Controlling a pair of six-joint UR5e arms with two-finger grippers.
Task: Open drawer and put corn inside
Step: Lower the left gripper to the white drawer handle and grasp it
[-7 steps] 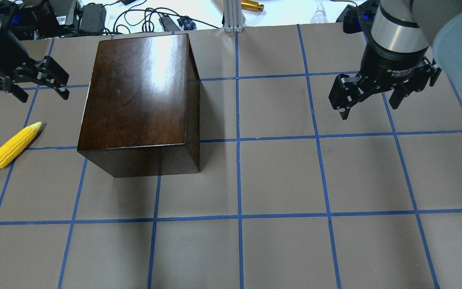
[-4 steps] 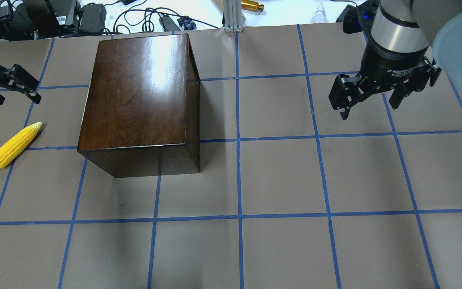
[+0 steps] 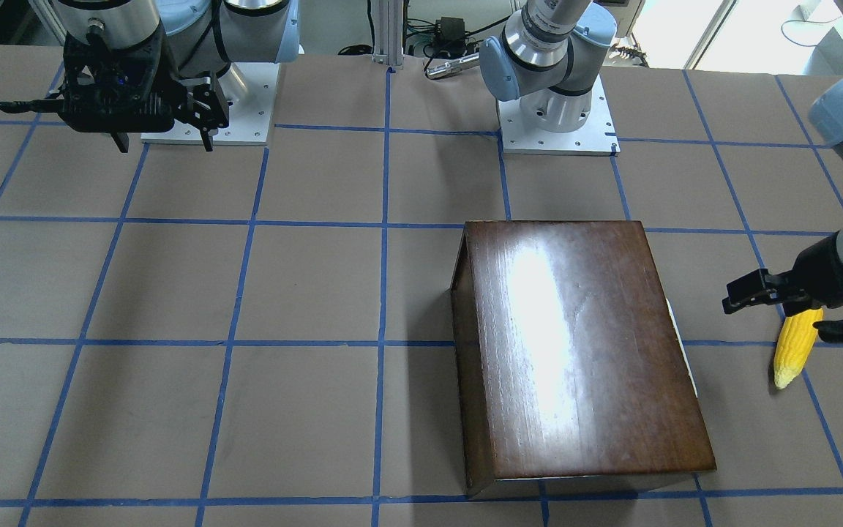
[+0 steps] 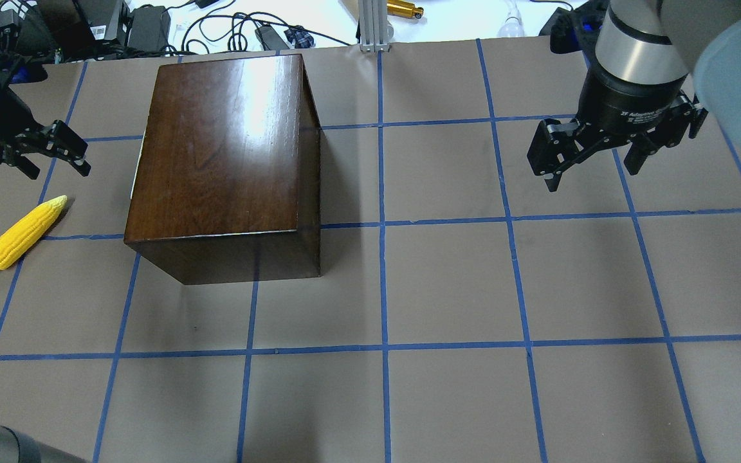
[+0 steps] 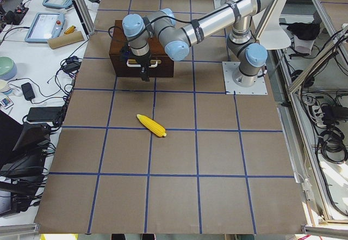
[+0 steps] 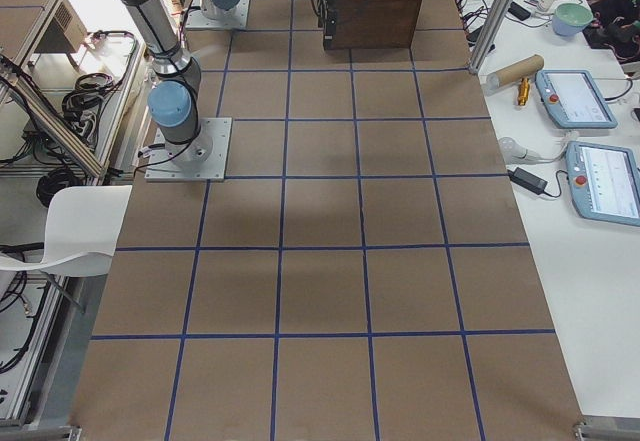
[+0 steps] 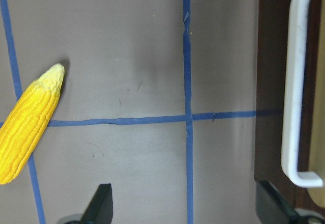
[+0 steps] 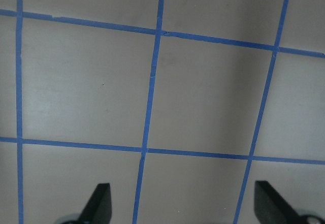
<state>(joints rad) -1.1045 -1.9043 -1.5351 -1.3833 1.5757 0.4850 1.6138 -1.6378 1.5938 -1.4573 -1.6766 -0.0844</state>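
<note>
The glossy dark-brown box [image 4: 222, 154] stands left of the table's middle, also seen in the front-facing view [image 3: 575, 351]. Its drawer is shut, and the dark front panel with a white handle [image 7: 297, 82] faces my left side. The yellow corn [image 4: 23, 233] lies on the table left of the box and shows in the left wrist view [image 7: 28, 127]. My left gripper [image 4: 55, 168] is open and empty, hovering between the corn's tip and the drawer front. My right gripper [image 4: 592, 177] is open and empty over the far right of the table.
Cables and power bricks [image 4: 145, 26] and an aluminium post [image 4: 374, 26] lie beyond the table's far edge. Blue tape lines grid the brown table [image 4: 448, 283]. Tablets [image 6: 590, 176] sit on the side bench.
My left gripper swung out left, then came back nearer and a bit lower, closer to the corn's tip. The right arm, box and corn have not moved.
</note>
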